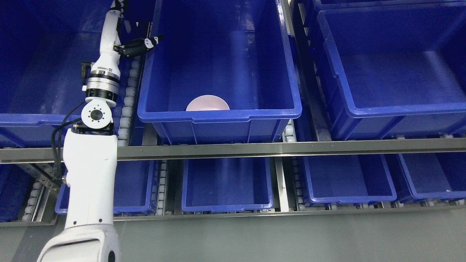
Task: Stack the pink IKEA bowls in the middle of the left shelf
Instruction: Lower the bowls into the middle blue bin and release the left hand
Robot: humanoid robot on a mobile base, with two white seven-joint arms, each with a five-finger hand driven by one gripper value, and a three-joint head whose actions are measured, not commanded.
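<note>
Near: lower shelf row of blue bins (227, 185), behind a steel rail (291, 147). Left arm (91, 174) rises from bottom left, up between the far-left bin (32, 120) and middle bin (218, 72). Pink bowl (208, 103) sits inside middle bin against its near wall, partly hidden by the rim. Farther up, left hand (140, 45) at the middle bin's left rim, holding nothing, dark fingers (154, 40) extended over the edge. Right bin (393, 72) alongside.

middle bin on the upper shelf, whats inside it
A pink bowl sits at the front of the middle bin, close to its near wall. That wall hides the bowl's lower part, so whether it is one bowl or a stack cannot be told. The visible floor is bare.
</note>
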